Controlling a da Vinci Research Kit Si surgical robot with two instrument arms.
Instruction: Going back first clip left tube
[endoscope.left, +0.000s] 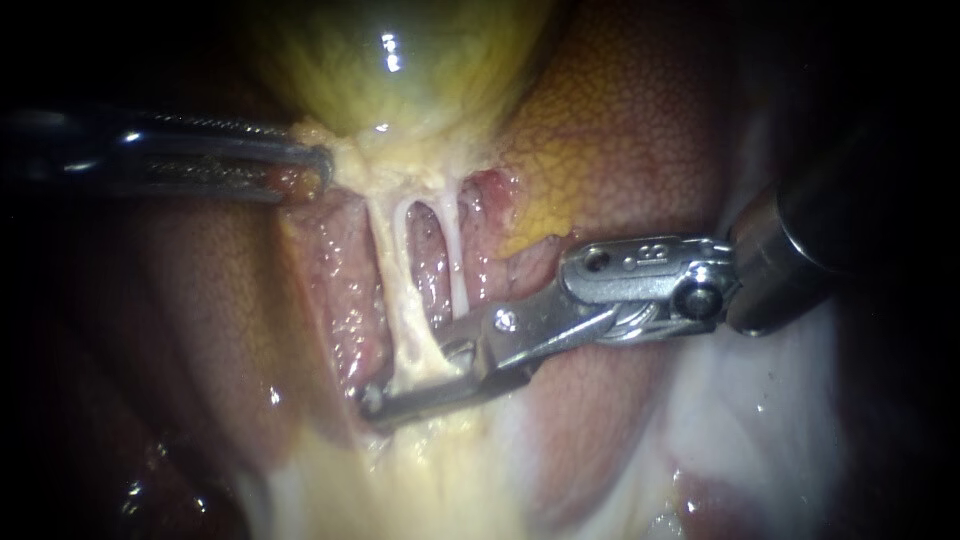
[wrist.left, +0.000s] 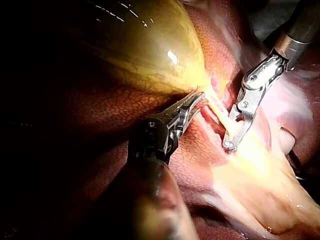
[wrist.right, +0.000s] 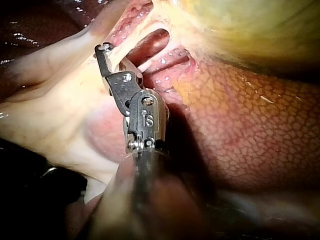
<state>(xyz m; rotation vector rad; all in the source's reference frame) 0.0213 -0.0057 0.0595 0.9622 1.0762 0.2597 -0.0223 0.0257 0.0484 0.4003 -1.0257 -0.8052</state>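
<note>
Over the liver (endoscope.left: 640, 130), left claw (endoscope.left: 318, 165) clamps gallbladder tissue (endoscope.left: 352, 158); right claw (endoscope.left: 410, 380) gapes astride left tube (endoscope.left: 395, 270).

Glossy yellow-green gallbladder (endoscope.left: 400, 70), mottled reddish liver (endoscope.left: 620, 130) beside it, pale yellowish tissue (endoscope.left: 430, 480) lower down

No readable labels or signs, only a small stamped mark on the right instrument (endoscope.left: 420, 385), near its joint

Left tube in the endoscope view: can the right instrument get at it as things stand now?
Probably yes. The right instrument has its tip at the lower end of the left tube, with nothing between them. The left instrument, shut on fatty tissue under the gallbladder, is clear of that path.
</note>
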